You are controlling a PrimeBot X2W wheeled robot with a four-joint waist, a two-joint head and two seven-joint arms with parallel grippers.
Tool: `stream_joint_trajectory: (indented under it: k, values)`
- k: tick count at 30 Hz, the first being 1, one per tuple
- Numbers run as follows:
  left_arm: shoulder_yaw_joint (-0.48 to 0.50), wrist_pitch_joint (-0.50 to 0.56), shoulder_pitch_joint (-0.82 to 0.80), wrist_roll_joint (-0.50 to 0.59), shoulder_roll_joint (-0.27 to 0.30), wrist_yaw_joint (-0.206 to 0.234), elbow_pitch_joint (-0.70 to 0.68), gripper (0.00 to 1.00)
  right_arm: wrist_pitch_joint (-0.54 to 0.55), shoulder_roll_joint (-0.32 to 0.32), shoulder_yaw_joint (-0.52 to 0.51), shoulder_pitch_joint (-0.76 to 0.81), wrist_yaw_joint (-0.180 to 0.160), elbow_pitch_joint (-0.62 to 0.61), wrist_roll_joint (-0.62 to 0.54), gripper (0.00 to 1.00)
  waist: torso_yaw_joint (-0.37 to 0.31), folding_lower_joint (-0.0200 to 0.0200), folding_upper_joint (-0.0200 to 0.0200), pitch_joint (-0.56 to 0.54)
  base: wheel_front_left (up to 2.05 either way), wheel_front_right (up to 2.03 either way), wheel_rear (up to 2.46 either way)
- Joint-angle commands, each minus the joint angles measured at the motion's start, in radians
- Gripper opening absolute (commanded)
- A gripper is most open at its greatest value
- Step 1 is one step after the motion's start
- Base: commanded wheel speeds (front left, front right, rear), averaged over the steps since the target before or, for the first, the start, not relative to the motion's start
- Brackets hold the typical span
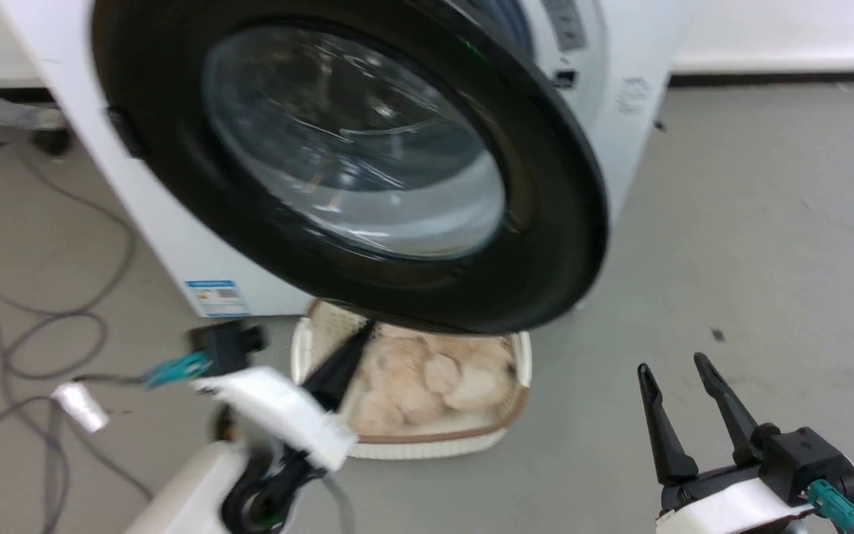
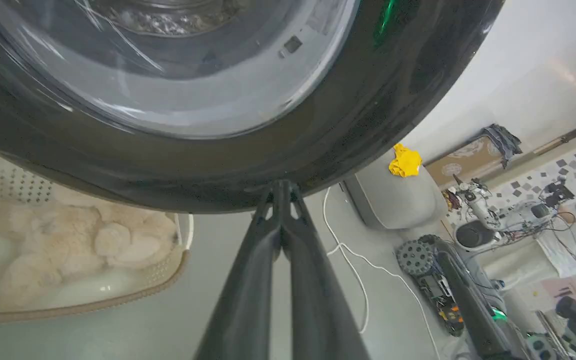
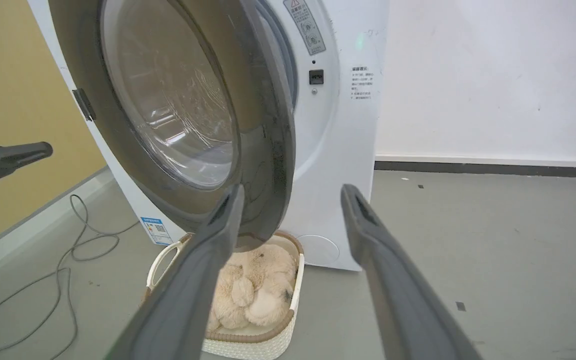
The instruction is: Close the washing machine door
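Grey floor (image 3: 493, 240), white wall (image 3: 493, 75), dark skirting (image 3: 493, 167), perhaps yellow wall (image 3: 8, 75) left

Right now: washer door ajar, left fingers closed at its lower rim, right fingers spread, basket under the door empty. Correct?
The basket is not empty: the right wrist view shows a cream plush toy lying in it. The rest holds: washing machine door ajar, left gripper fingers closed at its lower rim, right gripper fingers spread.

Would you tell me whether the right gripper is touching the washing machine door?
Apart. The head view shows bare floor between the right gripper and the washing machine door.
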Motion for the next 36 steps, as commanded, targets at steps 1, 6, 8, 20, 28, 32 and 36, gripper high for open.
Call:
stream_joint_trajectory:
  k: [1, 6, 8, 20, 28, 32, 36]
  values:
    - [0.001, -0.030, 0.018, 0.027, 0.014, -0.003, -0.002, 0.00, -0.003, 0.003, -0.002, 0.012, 0.001, -0.007, -0.010, 1.00, 0.043, 0.0000, -0.0001, -0.038, 0.00, 0.00, 0.00]
    - [0.030, -0.177, 0.054, 0.271, 0.099, 0.092, -0.020, 0.00, 0.002, 0.003, -0.004, 0.031, 0.001, -0.018, -0.013, 1.00, 0.104, 0.0000, -0.0001, -0.071, 0.00, 0.00, 0.00]
    - [0.093, -0.185, 0.081, 0.360, 0.104, 0.149, -0.063, 0.00, 0.004, 0.003, -0.001, 0.037, 0.001, -0.023, -0.014, 1.00, 0.124, 0.0000, -0.0001, -0.078, 0.00, 0.00, 0.00]
    - [0.422, -0.186, 0.405, 0.795, -0.050, 0.211, -0.298, 1.00, 0.010, 0.003, 0.015, 0.058, 0.001, -0.037, -0.008, 1.00, 0.191, 0.0000, -0.0001, -0.095, 0.00, 0.00, 0.00]
    - [0.424, -0.186, 0.451, 0.927, -0.117, 0.157, -0.256, 1.00, 0.008, 0.003, 0.005, 0.058, 0.001, -0.041, -0.003, 1.00, 0.222, 0.0000, -0.0001, -0.088, 0.00, 0.00, 0.00]
    - [0.428, -0.186, 0.434, 0.952, -0.141, 0.134, -0.252, 1.00, 0.012, 0.003, 0.005, 0.045, 0.001, -0.046, -0.013, 0.00, 0.240, 0.0000, -0.0001, -0.069, 0.00, 0.00, 0.00]
    - [0.439, -0.186, 0.417, 0.970, -0.162, 0.113, -0.243, 1.00, 0.029, -0.010, 0.021, 0.007, 0.001, -0.053, -0.022, 0.00, 0.263, 0.0000, -0.0001, -0.040, 0.00, 0.00, 0.00]
